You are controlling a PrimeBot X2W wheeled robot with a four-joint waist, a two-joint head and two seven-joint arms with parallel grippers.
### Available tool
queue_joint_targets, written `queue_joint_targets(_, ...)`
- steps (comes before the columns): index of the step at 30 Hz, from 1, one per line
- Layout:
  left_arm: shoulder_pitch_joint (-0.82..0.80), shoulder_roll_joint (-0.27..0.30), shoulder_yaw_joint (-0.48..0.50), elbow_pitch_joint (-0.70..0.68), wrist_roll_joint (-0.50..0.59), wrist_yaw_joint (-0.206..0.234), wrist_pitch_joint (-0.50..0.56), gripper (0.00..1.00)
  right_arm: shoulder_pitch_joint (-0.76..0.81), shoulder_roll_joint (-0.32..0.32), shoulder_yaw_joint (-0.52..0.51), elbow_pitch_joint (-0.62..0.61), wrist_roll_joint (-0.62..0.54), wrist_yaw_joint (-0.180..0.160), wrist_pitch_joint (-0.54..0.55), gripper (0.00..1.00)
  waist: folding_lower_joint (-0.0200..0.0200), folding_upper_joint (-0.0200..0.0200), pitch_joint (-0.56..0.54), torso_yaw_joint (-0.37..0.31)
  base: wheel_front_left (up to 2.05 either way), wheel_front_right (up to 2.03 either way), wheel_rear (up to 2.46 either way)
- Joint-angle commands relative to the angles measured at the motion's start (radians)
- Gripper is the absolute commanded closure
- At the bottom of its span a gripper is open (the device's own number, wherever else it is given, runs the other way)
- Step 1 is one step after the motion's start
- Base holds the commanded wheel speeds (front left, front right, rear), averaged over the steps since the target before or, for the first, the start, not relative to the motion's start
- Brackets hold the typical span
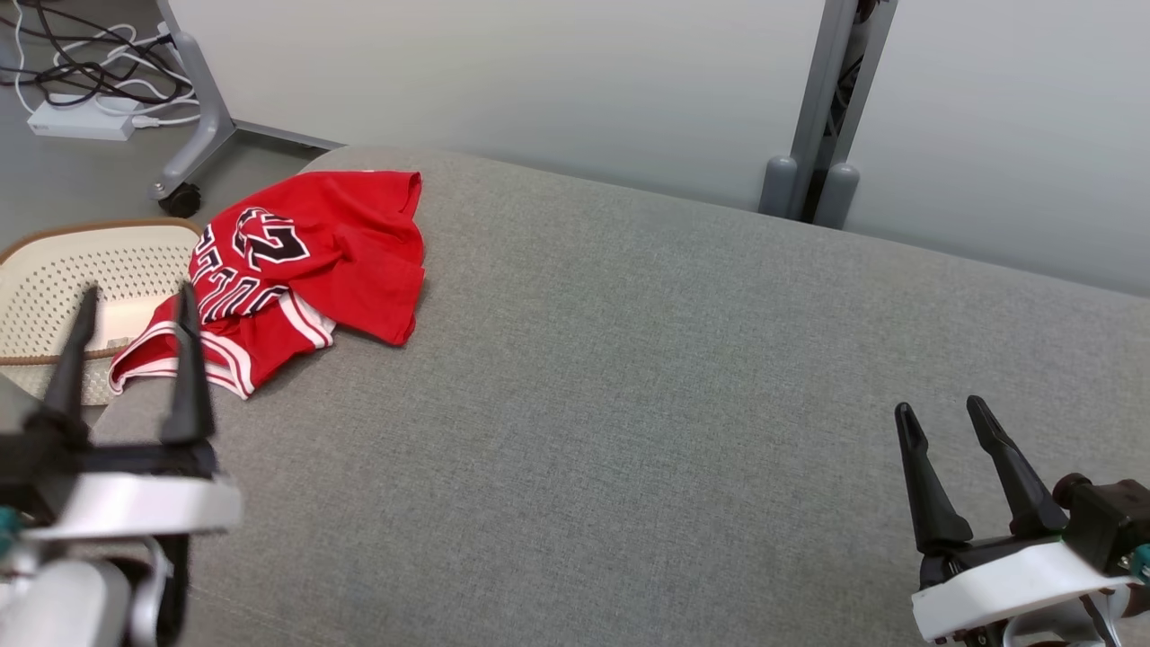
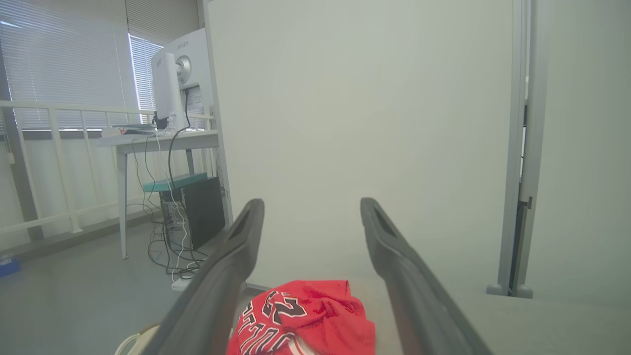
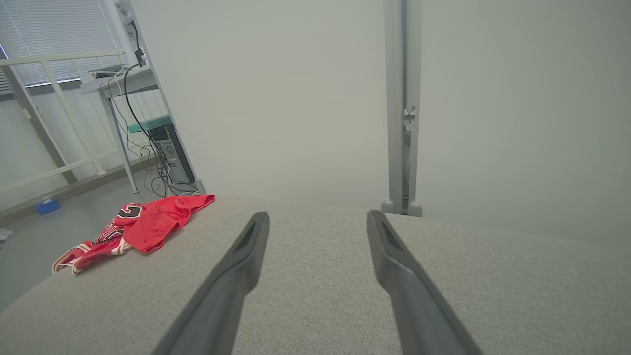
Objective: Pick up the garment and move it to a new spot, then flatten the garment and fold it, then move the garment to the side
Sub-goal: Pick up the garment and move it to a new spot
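Note:
The garment (image 1: 305, 270), a red jersey with black lettering and red-and-white striped trim, lies crumpled at the far left edge of the grey padded table (image 1: 629, 377). My left gripper (image 1: 135, 301) hovers open just in front of it, its fingertips near the striped trim, with nothing between them. Through those fingers the left wrist view looks out roughly level, with the garment (image 2: 305, 315) at the bottom edge. Far from the cloth, at the lower right, my right gripper (image 1: 939, 409) stands open and empty. From the right wrist view the garment (image 3: 138, 227) lies far off to the left.
A cream perforated basket (image 1: 54, 279) sits beside the table's left edge, partly behind my left gripper. White partition panels with grey posts (image 1: 822, 117) stand behind the table. Cables and a power strip (image 1: 81, 117) lie on the floor at the far left.

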Motion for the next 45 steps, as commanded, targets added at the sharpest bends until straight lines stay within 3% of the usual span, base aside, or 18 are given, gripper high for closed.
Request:
queue_joint_targets(1, -0.064, 0.030, 0.027, -0.017, 0.002, 0.002, 0.001, 0.00, -0.016, -0.005, -0.003, -0.002, -0.003, 0.000, -0.002, 0.00, 0.0000, -0.0001, 0.011, 0.004, 0.00, 0.00, 0.00)
queue_joint_targets(8, -0.282, 0.122, 0.082, 0.051, -0.013, -0.025, 0.064, 0.00, -0.046, -0.005, 0.004, -0.024, -0.023, 0.000, 0.010, 0.00, 0.0000, -0.0001, 0.068, -0.012, 0.00, 0.00, 0.00)
queue_joint_targets(12, -0.416, 0.142, 0.076, 0.278, -0.065, -0.089, 0.124, 0.00, -0.081, -0.005, 0.009, -0.042, -0.038, 0.000, 0.020, 0.00, 0.0000, -0.0001, 0.145, -0.040, 0.00, 0.00, 0.00)
queue_joint_targets(25, -0.595, 0.045, 0.062, 0.940, -0.213, -0.248, 0.187, 0.00, -0.174, -0.008, 0.026, -0.091, -0.098, 0.000, 0.062, 0.00, 0.0000, -0.0001, 0.358, -0.089, 0.00, 0.00, 0.00)
queue_joint_targets(36, -0.670, 0.017, 0.061, 1.205, -0.268, -0.307, 0.203, 0.02, -0.202, -0.038, 0.021, -0.132, -0.104, 0.000, 0.090, 0.00, 0.0000, -0.0001, 0.438, -0.105, 0.00, 0.00, 0.00)
queue_joint_targets(37, -0.675, 0.016, 0.064, 1.219, -0.275, -0.310, 0.199, 0.22, -0.199, -0.041, 0.016, -0.136, -0.103, 0.000, 0.091, 0.00, 0.0000, -0.0001, 0.441, -0.106, 0.00, 0.00, 0.00)
queue_joint_targets(38, -0.678, 0.018, 0.062, 1.232, -0.275, -0.314, 0.199, 0.58, -0.197, -0.043, 0.014, -0.140, -0.102, 0.000, 0.094, 0.00, 0.0000, -0.0001, 0.444, -0.108, 0.00, 0.00, 0.00)
queue_joint_targets(40, -0.683, 0.023, 0.059, 1.248, -0.279, -0.318, 0.187, 1.00, -0.194, -0.044, 0.010, -0.145, -0.102, 0.000, 0.097, 0.00, 0.0000, -0.0001, 0.448, -0.113, 0.00, 0.00, 0.00)
queue_joint_targets(45, -0.706, 0.034, 0.051, 1.258, -0.270, -0.323, 0.128, 1.00, -0.191, -0.045, 0.002, -0.152, -0.101, 0.000, 0.097, 0.00, 0.0000, -0.0001, 0.443, -0.116, 0.00, 0.00, 0.00)
